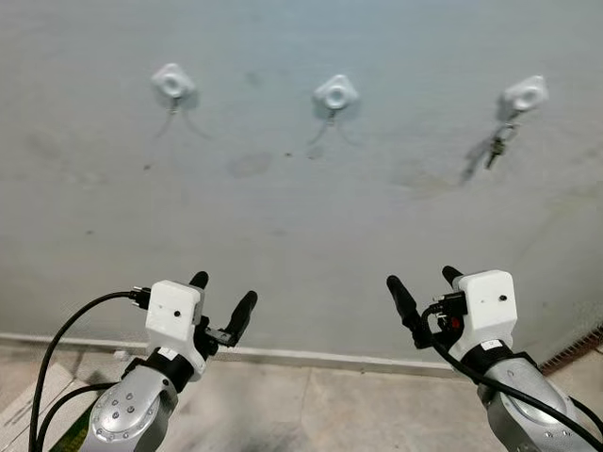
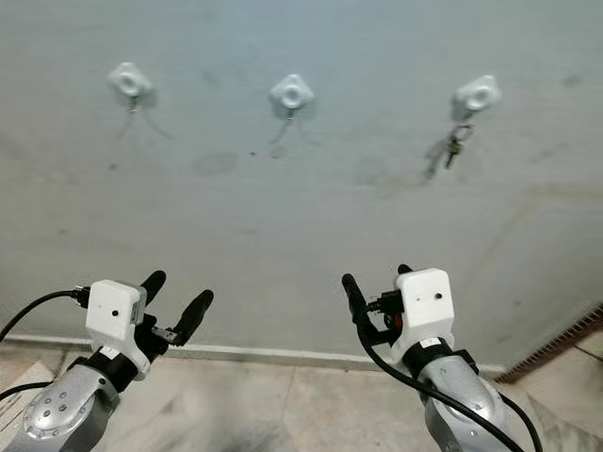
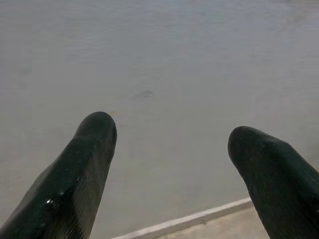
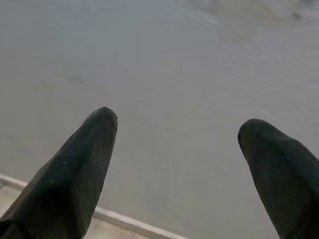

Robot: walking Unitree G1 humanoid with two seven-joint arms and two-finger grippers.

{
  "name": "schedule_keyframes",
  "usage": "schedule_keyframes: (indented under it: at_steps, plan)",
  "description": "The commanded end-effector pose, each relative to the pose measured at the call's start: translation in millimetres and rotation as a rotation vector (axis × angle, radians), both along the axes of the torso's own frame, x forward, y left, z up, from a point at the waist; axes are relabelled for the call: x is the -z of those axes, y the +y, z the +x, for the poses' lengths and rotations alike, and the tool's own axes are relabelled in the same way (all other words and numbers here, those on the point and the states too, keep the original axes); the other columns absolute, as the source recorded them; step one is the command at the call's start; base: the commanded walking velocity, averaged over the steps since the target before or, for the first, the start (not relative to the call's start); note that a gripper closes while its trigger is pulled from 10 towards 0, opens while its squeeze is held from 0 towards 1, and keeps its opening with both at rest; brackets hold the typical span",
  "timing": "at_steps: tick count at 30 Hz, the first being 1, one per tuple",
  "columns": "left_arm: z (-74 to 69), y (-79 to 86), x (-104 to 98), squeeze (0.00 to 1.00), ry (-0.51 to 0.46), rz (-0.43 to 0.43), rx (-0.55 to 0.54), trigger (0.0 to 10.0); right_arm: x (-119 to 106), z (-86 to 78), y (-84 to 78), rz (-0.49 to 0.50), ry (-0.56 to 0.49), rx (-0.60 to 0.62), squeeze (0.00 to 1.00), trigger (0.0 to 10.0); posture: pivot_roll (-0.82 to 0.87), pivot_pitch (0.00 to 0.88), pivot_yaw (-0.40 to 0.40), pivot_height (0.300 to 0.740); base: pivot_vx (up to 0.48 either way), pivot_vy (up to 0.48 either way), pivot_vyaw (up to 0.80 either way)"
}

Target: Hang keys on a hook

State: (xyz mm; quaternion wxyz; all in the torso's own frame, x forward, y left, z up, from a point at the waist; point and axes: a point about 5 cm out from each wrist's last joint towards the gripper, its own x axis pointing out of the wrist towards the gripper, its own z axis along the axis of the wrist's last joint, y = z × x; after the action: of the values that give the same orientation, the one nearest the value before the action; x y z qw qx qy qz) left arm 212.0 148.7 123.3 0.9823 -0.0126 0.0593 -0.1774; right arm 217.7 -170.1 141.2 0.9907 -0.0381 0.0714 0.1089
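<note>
Grey wall, white skirting, tiled floor

Metal keys, white plastic hook, matt grey wall.

Wall: pale grey, faint darker smudges. 3 hooks, left, middle, right: white. Keys: dull silver-grey. Left gripper and right gripper: black fingers, white housings, silver arms. Baseboard: off-white. Floor: beige-grey.
</note>
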Motion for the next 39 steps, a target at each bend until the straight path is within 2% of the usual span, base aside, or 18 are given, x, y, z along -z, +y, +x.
schedule_keyframes:
  at_steps: [1, 9, 25, 39]
  plan:
    - [-0.9, 0.4, 2.6, 0.0, 0.02, 0.004, 0.007, 10.0, 0.0, 0.8, -1.3, 0.004, 0.007, 0.004, 0.0, 10.0, -0.05, 0.073, 0.03, 0.74, 0.0, 0.0, -0.79]
    - [1.1, -3.3, 3.0, 0.0, 0.021, -0.01, 0.008, 10.0, -2.4, 6.1, -6.3, -0.003, -0.001, 0.019, 0.0, 10.0, -0.06, 0.077, 0.037, 0.74, 0.0, 0.0, -0.79]
    - [-0.5, -3.9, 3.8, 0.0, 0.031, -0.009, 0.019, 10.0, -1.0, 7.0, -3.3, 0.005, 0.004, 0.008, 0.0, 10.0, -0.05, 0.082, 0.036, 0.74, 0.0, 0.0, -0.79]
    - [-3.0, 0.0, 4.4, 0.0, 0.046, -0.01, 0.01, 10.0, 0.2, 8.1, 0.9, 0.026, 0.006, -0.005, 0.0, 10.0, -0.03, 0.083, 0.035, 0.74, 0.0, 0.0, -0.03]
